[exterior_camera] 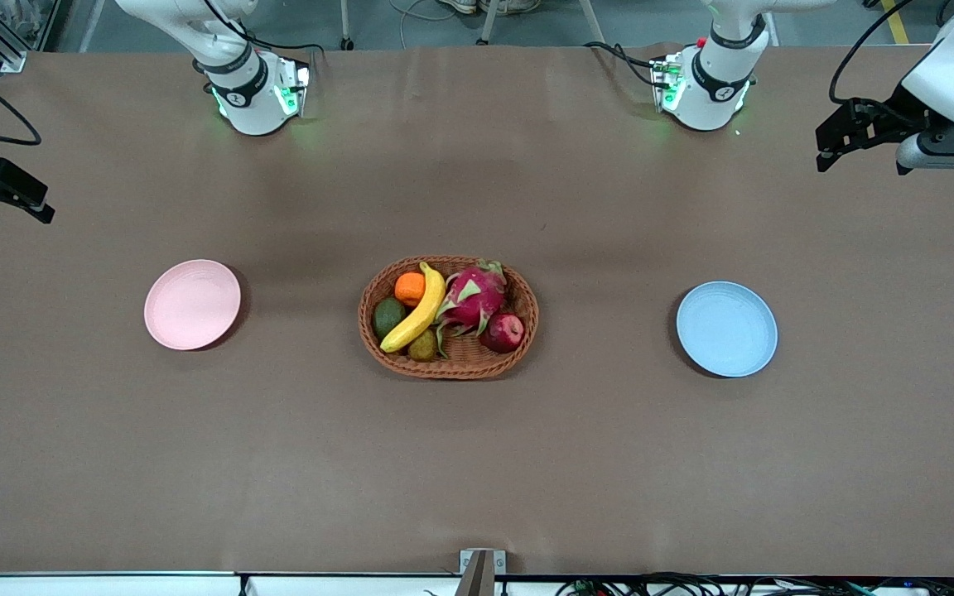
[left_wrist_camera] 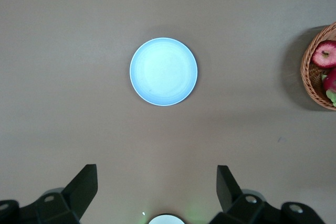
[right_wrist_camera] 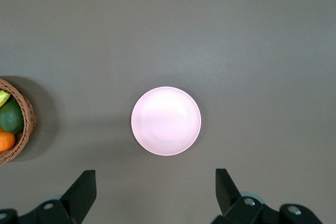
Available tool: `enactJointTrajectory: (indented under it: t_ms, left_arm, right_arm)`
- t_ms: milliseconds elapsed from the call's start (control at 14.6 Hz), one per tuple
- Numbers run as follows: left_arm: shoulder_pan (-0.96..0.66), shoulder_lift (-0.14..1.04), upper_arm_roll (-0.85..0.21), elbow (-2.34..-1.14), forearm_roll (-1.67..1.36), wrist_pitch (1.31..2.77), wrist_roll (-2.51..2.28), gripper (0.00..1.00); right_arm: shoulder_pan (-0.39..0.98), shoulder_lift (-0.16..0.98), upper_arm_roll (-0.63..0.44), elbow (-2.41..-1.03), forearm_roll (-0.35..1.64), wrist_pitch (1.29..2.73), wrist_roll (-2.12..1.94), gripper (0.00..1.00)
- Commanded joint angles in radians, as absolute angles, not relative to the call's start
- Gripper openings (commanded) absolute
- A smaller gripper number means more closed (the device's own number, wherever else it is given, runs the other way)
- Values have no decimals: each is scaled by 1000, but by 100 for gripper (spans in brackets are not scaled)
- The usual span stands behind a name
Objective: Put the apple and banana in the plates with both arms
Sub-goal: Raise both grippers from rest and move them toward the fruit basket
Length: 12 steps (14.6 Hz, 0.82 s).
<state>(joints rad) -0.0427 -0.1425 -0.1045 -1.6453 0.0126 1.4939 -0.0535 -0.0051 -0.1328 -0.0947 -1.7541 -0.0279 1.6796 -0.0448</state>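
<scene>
The yellow banana (exterior_camera: 416, 310) and the dark red apple (exterior_camera: 503, 332) lie in a woven basket (exterior_camera: 518, 352) at the table's middle. The apple also shows in the left wrist view (left_wrist_camera: 324, 53). The pale pink plate (exterior_camera: 192, 304) (right_wrist_camera: 166, 120) lies bare toward the right arm's end. The light blue plate (exterior_camera: 726, 328) (left_wrist_camera: 164, 71) lies bare toward the left arm's end. My left gripper (exterior_camera: 862, 153) (left_wrist_camera: 157, 192) is open and empty, high over the table's left-arm end. My right gripper (exterior_camera: 5, 207) (right_wrist_camera: 155, 195) is open and empty, high over the right-arm end.
The basket also holds a pink dragon fruit (exterior_camera: 474, 298), an orange (exterior_camera: 410, 287), an avocado (exterior_camera: 388, 317) and a small brown fruit (exterior_camera: 422, 348). The basket's edge shows in both wrist views (left_wrist_camera: 310, 85) (right_wrist_camera: 27, 124). Brown cloth (exterior_camera: 477, 463) covers the table.
</scene>
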Motion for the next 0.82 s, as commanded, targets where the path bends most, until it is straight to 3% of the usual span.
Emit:
enactJointTrajectory:
  t_ms: [0,137,411,754]
  left_arm:
    - [-34,-137,-101,-1618,14,1477,-23,100]
    - [-35,-129,-103,-1606,14,1477,-26,100]
    - [-58,1,-129,-1514,8,1489,-44,100]
    - [-64,135,-245,-1520,12,1644,-210,100]
  right_arm:
    - [-9,-149,-92,-1759,-38,1667,-35,100]
    - [-8,-149,-91,-1759,-38,1667,-35,100]
    - [-6,-149,-89,-1758,-38,1667,-35,100]
    - [-3,-144,-86,-1761,-38,1703,-35,100]
